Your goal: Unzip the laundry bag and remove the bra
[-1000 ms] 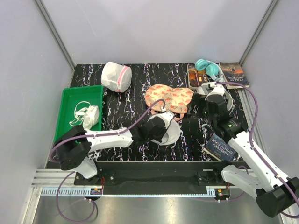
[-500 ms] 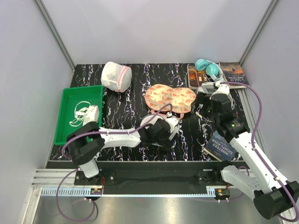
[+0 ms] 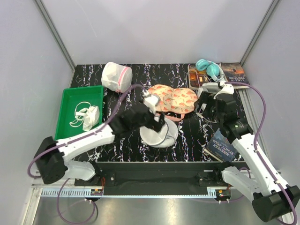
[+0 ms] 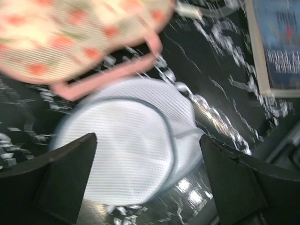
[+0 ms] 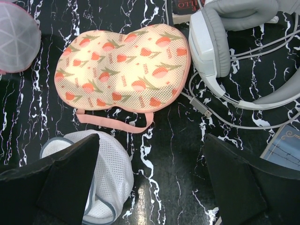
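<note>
The laundry bag (image 3: pixel 161 137), a round white mesh pouch with a grey zip band, lies on the black marbled table near the front edge. It shows large in the left wrist view (image 4: pixel 126 150) and at lower left in the right wrist view (image 5: pixel 112 171). My left gripper (image 3: pixel 158 125) is moving fast well above the bag, open. The bra (image 3: pixel 90 117), small and white with thin straps, lies in the green tray (image 3: pixel 70 96). Right of the bag my right gripper (image 3: pixel 202 108) hangs open over bare table (image 5: pixel 151 136).
A pink-orange floral two-cup item (image 3: pixel 171 99) lies just behind the bag, its pink strap (image 5: pixel 115 123) close to it. A white mesh pouch with pink trim (image 3: pixel 116 76) sits at back left. Headphones (image 3: pixel 209 68), their cable (image 5: pixel 220 119) and books (image 3: pixel 236 74) crowd the back right; another book (image 3: pixel 222 147) lies front right.
My left gripper has opened, let go of the laundry bag and risen, and its arm has swung. The bag stays on the table. The right gripper has drifted slightly right.
</note>
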You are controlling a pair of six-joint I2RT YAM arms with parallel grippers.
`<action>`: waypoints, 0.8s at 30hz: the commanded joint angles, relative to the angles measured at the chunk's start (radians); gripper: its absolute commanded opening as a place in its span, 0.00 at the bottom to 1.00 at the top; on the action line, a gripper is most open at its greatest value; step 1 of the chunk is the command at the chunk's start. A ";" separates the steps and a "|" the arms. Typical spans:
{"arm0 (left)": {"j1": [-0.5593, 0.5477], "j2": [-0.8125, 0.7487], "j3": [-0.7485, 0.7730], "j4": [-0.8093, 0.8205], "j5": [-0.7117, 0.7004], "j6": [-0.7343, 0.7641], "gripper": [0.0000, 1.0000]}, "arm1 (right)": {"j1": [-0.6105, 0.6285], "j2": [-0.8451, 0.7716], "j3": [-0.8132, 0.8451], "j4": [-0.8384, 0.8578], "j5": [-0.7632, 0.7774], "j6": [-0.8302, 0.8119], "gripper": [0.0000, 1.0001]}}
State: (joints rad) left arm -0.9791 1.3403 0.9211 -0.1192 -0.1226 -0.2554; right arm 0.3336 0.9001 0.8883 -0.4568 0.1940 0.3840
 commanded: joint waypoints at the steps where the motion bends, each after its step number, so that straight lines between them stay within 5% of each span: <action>1: 0.178 -0.153 -0.011 -0.026 0.041 -0.044 0.99 | -0.044 0.000 0.012 0.058 -0.053 -0.028 1.00; 11: 0.761 -0.412 -0.002 -0.189 0.115 -0.166 0.99 | -0.166 -0.010 0.000 0.072 -0.143 -0.042 1.00; 24: 0.792 -0.518 0.081 -0.338 0.003 -0.120 0.99 | -0.214 -0.015 -0.020 0.081 -0.192 -0.045 1.00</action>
State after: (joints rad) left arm -0.1909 0.8581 0.9604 -0.4397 -0.0853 -0.3965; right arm 0.1291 0.8986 0.8688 -0.4236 0.0299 0.3546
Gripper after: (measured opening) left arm 0.987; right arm 0.994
